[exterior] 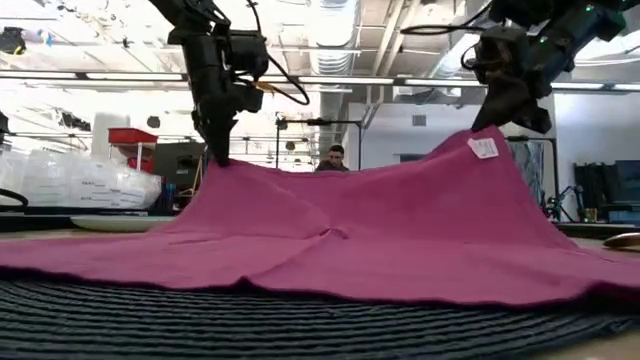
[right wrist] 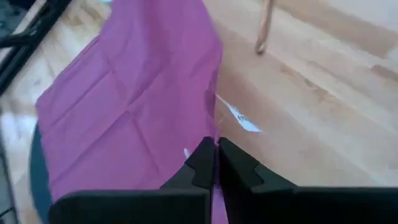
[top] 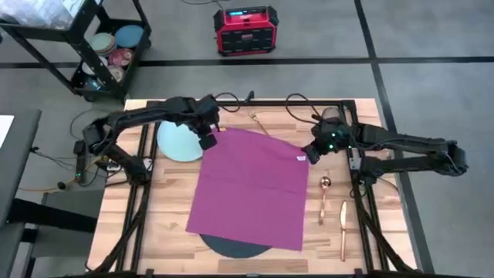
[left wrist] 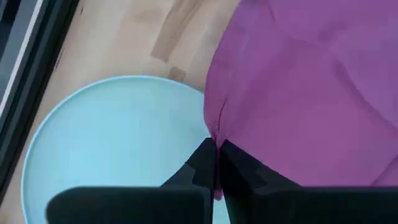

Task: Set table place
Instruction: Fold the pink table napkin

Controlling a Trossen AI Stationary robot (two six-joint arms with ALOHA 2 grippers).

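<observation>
Pinching one far corner each, the left gripper [top: 208, 142] and right gripper [top: 312, 151] hold the napkin [top: 251, 185] spread and lifted, likely to fold it. Its near edge drapes over the mat [top: 235, 247]; the plate [top: 179, 140] waits beside the left gripper, cutlery [top: 343, 228] to the right on the table [top: 166, 224].

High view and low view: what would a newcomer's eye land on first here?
The magenta napkin, spread wide over the table's middle and hiding most of the dark mat. The left gripper and right gripper each pinch a far corner, lifting it tent-like. The pale blue plate lies beside the left gripper.
</observation>
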